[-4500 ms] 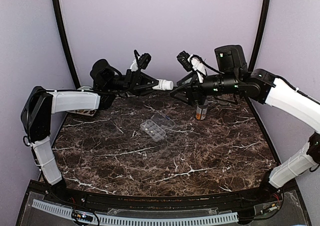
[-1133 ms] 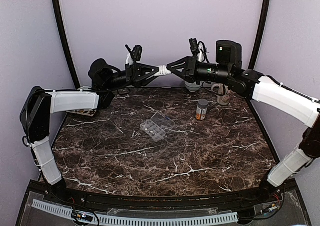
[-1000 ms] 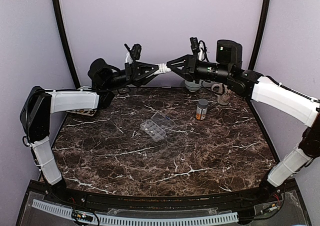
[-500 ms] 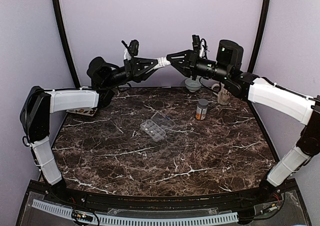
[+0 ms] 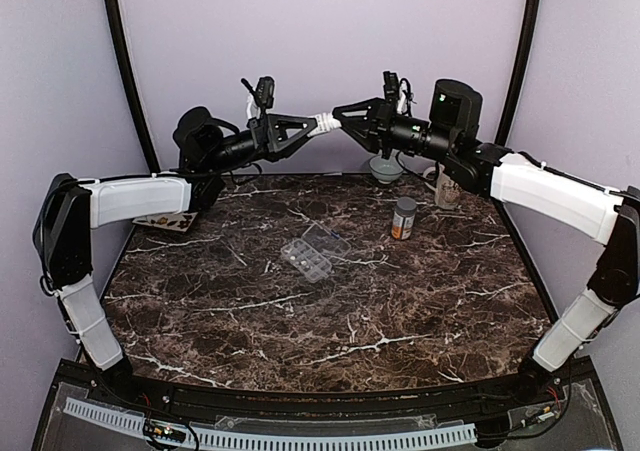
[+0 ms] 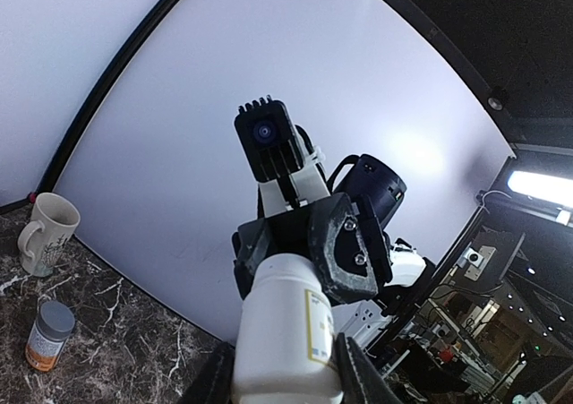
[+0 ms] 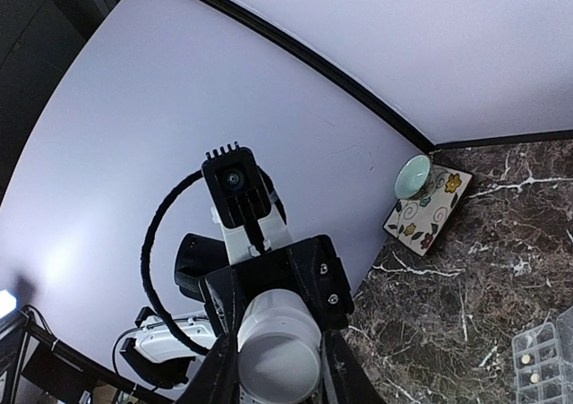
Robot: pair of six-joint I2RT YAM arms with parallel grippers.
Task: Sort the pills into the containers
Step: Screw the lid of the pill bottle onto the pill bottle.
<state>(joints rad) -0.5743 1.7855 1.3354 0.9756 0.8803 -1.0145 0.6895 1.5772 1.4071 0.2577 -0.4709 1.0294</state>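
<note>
**Top view.** Left gripper and right gripper meet high at upper centre, each pinching opposite end of small white bottle. Organiser box lies at centre of marble table, well apart below; amber bottle to its right.

**Left wrist view.** Own fingers clamp bottle body, lower centre; right gripper grips far end. Mug at left edge.

**Right wrist view.** Own fingers clamp bottle's round end, lower centre. Compartments holding pale pills at lower right corner.
</note>
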